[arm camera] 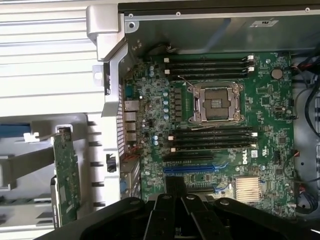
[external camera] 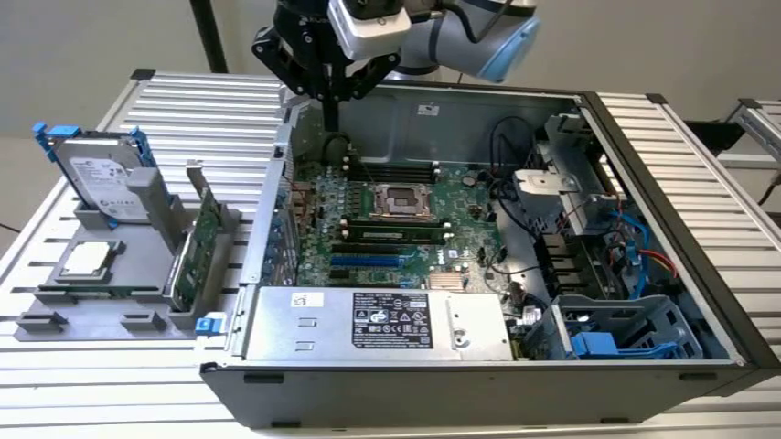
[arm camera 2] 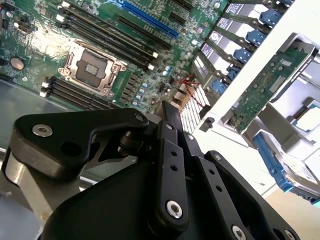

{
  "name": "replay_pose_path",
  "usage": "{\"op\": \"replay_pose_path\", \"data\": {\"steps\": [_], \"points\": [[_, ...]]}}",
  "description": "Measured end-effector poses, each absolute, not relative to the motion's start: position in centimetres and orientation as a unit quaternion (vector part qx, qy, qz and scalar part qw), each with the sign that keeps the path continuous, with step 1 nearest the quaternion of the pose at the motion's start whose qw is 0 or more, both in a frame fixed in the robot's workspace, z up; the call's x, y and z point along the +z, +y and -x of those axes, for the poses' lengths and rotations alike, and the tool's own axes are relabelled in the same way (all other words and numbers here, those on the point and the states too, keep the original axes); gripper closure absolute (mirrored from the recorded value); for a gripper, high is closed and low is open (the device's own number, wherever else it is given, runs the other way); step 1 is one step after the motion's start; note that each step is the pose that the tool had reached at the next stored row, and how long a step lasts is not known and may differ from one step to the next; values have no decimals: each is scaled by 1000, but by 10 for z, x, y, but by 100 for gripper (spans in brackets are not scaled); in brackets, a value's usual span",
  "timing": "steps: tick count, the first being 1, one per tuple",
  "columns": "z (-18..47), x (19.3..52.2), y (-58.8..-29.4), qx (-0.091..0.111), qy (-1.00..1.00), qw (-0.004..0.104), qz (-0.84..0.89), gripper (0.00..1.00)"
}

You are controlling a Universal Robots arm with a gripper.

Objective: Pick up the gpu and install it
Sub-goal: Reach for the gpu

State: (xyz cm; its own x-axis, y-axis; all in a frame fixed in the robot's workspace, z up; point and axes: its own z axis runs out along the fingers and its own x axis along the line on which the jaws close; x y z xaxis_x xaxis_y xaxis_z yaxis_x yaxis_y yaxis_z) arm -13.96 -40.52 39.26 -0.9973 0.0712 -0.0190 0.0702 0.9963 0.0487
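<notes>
Black metal gripper point(arm camera 2: 168, 107), fingers pressed together and empty, hovers over the open grey computer case point(external camera: 488, 398); nothing installed yet, the thin green gpu card point(external camera: 196, 242) stands unpicked at its eight o'clock in the exterior view.

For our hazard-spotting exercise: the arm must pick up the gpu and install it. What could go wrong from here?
1. The end effector hangs over the case, while the gpu stands on edge in a rack outside. Crossing over, it might clip the case wall between them.
2. The gpu is thin and slotted upright, so an off-centre grip could tilt or jam it.
3. Cables lie loose beside the motherboard and might snag the card.
</notes>
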Motion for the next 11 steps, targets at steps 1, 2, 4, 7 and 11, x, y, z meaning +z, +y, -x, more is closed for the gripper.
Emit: {"op": "replay_pose_path", "data": {"steps": [1, 2, 4, 7, 11], "points": [[140, 393, -406, 24, 999, 10, -35, 100], [141, 393, -406, 24, 999, 10, -35, 100], [143, 393, -407, 24, 999, 10, -35, 100], [146, 393, -408, 24, 999, 10, -35, 100], [149, 393, -410, 24, 999, 10, -35, 100]]}}
